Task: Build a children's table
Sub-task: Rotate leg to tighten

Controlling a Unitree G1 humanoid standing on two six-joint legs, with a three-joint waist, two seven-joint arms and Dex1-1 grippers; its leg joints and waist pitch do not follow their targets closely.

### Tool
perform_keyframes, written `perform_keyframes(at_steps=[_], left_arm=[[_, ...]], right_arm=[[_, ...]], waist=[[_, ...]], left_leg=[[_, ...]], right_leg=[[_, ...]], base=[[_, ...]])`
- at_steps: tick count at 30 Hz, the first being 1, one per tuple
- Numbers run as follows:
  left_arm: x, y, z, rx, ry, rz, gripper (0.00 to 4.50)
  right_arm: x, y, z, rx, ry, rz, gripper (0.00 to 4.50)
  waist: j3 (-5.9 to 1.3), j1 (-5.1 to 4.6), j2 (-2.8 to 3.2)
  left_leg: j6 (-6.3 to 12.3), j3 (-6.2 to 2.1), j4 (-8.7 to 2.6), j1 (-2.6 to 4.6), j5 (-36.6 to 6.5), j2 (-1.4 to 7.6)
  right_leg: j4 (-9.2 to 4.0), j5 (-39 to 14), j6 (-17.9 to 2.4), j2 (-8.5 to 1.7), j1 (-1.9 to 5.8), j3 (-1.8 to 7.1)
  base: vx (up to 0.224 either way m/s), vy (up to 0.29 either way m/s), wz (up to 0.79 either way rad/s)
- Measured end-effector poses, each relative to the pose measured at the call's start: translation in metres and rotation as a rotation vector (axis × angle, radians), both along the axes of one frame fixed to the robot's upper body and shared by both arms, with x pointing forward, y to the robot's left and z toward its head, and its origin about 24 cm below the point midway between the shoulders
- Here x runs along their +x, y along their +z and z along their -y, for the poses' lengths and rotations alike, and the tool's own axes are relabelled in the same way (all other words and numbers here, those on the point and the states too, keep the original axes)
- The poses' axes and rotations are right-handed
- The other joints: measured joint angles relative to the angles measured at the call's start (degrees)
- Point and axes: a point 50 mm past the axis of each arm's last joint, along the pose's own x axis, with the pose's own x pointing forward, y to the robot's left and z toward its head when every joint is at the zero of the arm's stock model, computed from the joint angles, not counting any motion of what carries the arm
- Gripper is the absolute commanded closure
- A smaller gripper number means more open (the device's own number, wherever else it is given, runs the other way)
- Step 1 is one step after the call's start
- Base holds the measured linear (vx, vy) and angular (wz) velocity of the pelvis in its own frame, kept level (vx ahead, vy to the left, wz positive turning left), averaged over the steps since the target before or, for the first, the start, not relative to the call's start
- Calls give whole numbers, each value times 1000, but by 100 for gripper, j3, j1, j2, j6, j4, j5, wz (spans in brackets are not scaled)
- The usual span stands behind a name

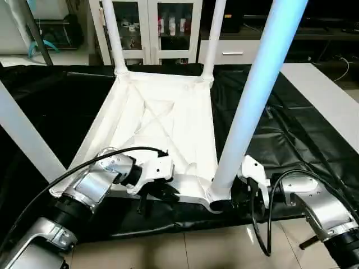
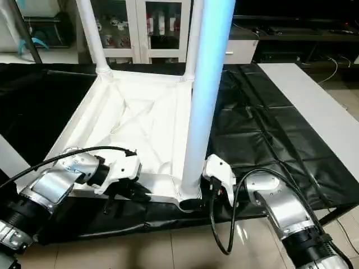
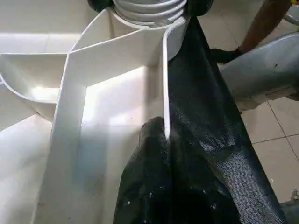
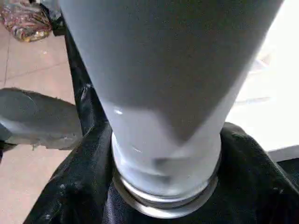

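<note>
The children's table lies upside down: its white ribbed top [image 1: 162, 123] rests on a black cloth with its legs pointing up. The near right leg [image 1: 252, 101] stands in its corner socket [image 1: 216, 199]. My right gripper [image 1: 227, 202] is at that leg's base, and in the right wrist view its black fingers [image 4: 74, 186] press on both sides of the leg [image 4: 163, 93]. My left gripper [image 1: 160, 193] is shut on the top's near rim. In the left wrist view its fingertips [image 3: 154, 135] pinch the thin white rim wall [image 3: 164, 84].
Two far legs [image 1: 112, 33] [image 1: 213, 33] and the near left leg [image 1: 25, 134] stand upright. The black cloth [image 1: 303, 140] covers the work surface, with tiled floor [image 1: 185, 246] in front. A white cabinet with glass doors [image 1: 151, 28] is behind, and a white board [image 1: 331, 95] at right.
</note>
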Motion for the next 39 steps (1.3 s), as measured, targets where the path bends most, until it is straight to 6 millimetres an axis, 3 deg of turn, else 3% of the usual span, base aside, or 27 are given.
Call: perform_keyframes(at_steps=[3,8,13,16,20,26,28,29,34,39], left_arm=[[2,-1,0,-20,34,3,450],[16,-8,8,-69,207,69,450],[32,-14,36,-76,386,169,450],[39,-16,60,-73,502,222,450],[41,-18,71,-76,547,252,450],[44,-17,78,-89,557,289,450],[44,-16,78,-92,552,295,450],[45,-16,78,-92,551,299,450],[50,-11,51,-82,564,319,450],[37,-7,29,-116,415,275,450]], right_arm=[[1,-6,-3,77,-75,-32,176],[15,-18,-7,166,-375,-34,176],[36,-26,-19,140,-764,29,176],[51,-28,-31,104,-1026,86,176],[58,-29,-38,95,-1150,112,177],[64,-27,-37,143,-1189,123,177],[63,-27,-35,155,-1186,125,107],[62,-26,-35,173,-1178,123,107],[49,-24,-41,239,-1009,113,64],[45,-6,-15,216,-788,140,23]], waist=[[1,-22,-2],[1,-72,-15],[-17,-174,-36],[-23,-187,-21],[-45,-178,25],[-45,-144,38],[-45,-133,38],[-45,-135,39],[-28,-214,46],[-31,-112,75]], left_leg=[[-1,0,4,5,1,3],[-4,-2,9,29,2,-2],[-9,-24,2,32,5,-8],[-9,-24,6,38,5,-14],[-9,-23,-12,34,5,-18],[-8,-12,-30,22,5,-18],[-9,-7,-46,22,5,-18],[-9,-6,-53,22,5,-18],[-16,-26,-67,-3,8,-14],[18,-17,-85,-60,27,-12]], right_leg=[[8,0,-1,3,0,3],[15,17,-19,3,13,14],[-17,1,13,2,18,15],[-25,-1,16,-1,3,22],[-53,2,15,0,7,24],[-71,65,33,-1,7,27],[-71,69,28,0,7,24],[-70,69,28,0,6,23],[-72,73,39,12,-29,2],[-71,67,41,13,-94,-6]], base=[[0,0,0],[0,0,0],[0,0,0],[0,0,0],[0,0,0],[0,0,0],[0,0,0],[0,0,0],[0,0,0],[0,0,0]])
